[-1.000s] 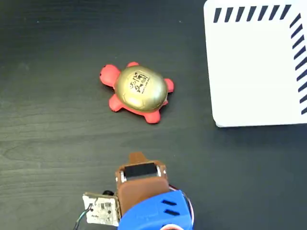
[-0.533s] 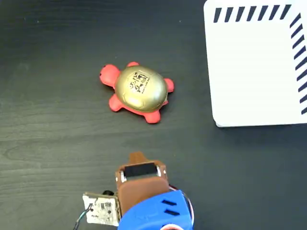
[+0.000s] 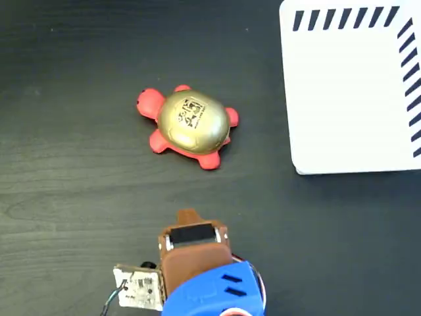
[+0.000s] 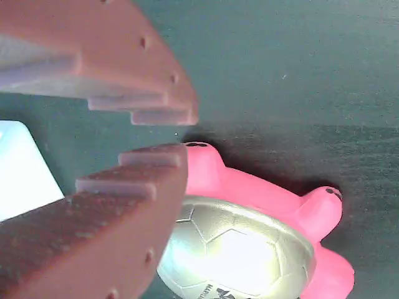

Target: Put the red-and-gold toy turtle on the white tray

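Parted by a narrow gap, the pincer's (image 4: 187,134) brown stepped fingers (image 4: 134,187) are seen only in the wrist view, where nothing is clamped between them — the lower finger overlaps the turtle's shell in the picture, though contact cannot be told. The red-and-gold toy turtle (image 3: 189,125) lies left of centre in the fixed view, on the dark wooden table (image 3: 72,191). Its long axis runs from upper left to lower right, with the red head towards the upper left; the gold shell faces up, its black printed mark visible. In the wrist view the turtle (image 4: 249,230) fills the lower right, pink rather than red in that light.

The white tray (image 3: 348,99) occupies the upper right of the fixed view, well apart from the turtle, black diagonal stripes along its top and right edges. Between the two only bare table is seen. At the bottom edge, below the turtle, the arm's brown and blue housing (image 3: 200,270) is seen from above — a small circuit board (image 3: 138,288) beside it. A pale corner of the tray (image 4: 22,171) shows at the left of the wrist view.
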### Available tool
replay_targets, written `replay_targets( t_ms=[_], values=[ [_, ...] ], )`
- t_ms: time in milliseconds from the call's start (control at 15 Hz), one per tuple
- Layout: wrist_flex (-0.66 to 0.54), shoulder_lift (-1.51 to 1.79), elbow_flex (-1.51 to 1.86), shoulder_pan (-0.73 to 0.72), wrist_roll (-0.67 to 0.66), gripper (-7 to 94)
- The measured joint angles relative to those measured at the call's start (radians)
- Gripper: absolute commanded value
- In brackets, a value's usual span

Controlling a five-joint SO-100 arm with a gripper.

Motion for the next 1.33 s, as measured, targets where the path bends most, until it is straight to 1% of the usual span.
replay_targets(
  t_ms=[533, 600, 667, 733, 800, 933, 1133, 1333],
  values=[
    [0.000, -0.003, 0.000, 0.011, 0.003, 0],
    [-0.006, -0.021, -0.003, 0.025, 0.021, 0],
    [-0.051, -0.083, -0.020, 0.034, 0.048, 0],
    [-0.120, -0.216, -0.091, 0.064, 0.081, 0],
    [-0.147, -0.342, -0.172, 0.097, 0.107, 0],
    [-0.143, -0.634, -0.388, 0.129, 0.176, 0],
    [-0.037, -0.996, -0.698, 0.133, 0.229, 0],
    [0.064, -1.325, -0.931, 0.121, 0.295, 0]
  ],
)
